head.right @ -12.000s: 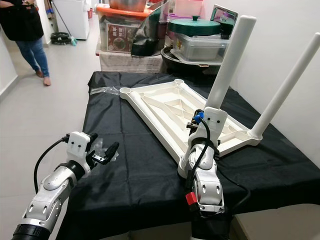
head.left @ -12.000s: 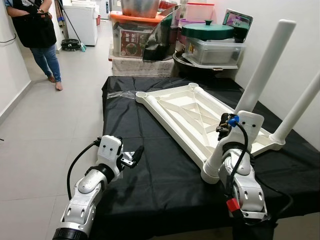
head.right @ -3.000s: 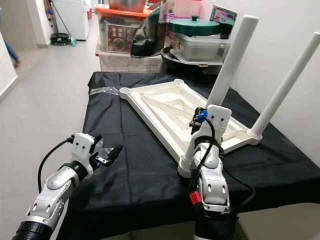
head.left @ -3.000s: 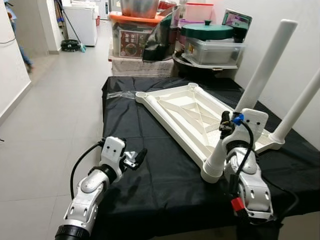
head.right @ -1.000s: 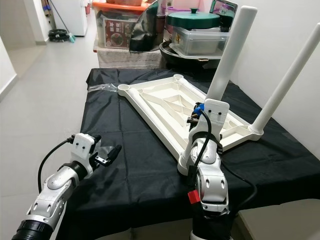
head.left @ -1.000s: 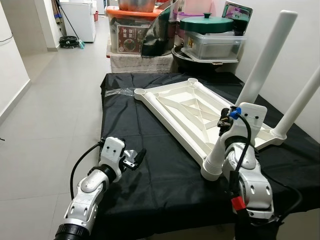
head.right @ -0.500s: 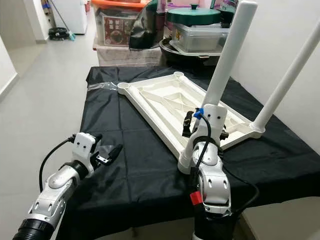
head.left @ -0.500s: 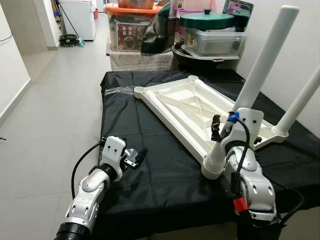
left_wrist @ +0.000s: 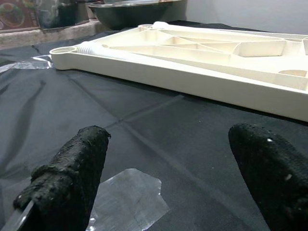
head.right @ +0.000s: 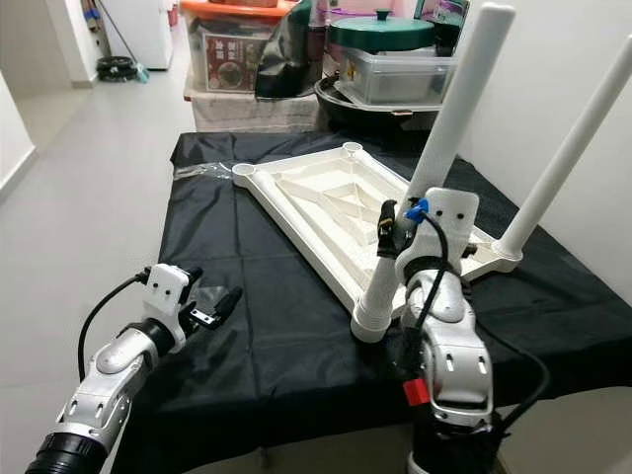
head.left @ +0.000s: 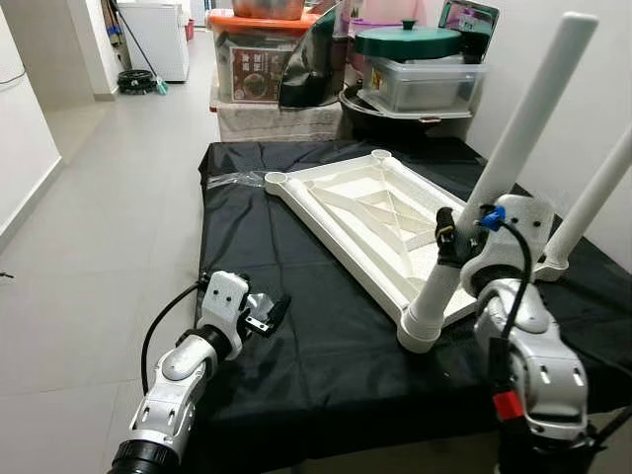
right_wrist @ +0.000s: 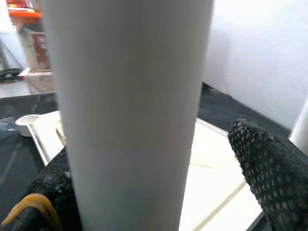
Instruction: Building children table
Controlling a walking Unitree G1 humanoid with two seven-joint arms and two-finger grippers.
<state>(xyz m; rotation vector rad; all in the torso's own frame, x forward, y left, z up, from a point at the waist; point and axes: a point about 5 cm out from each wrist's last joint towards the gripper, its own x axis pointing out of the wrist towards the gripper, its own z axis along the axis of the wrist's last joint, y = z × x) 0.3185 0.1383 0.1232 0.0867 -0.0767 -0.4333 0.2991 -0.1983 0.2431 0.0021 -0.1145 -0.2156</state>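
Black cloth (head.left: 296, 257) carries upturned tabletop (head.left: 365, 212); right tool (right_wrist: 159, 192) straddles leg (head.left: 513, 148), left tool (left_wrist: 168, 183) spread empty.

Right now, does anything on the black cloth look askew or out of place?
Yes. The near white plastic leg stands upright in the upturned white tabletop's corner socket; the right pincer straddles it. A loose clear plastic scrap lies by the left pincer.
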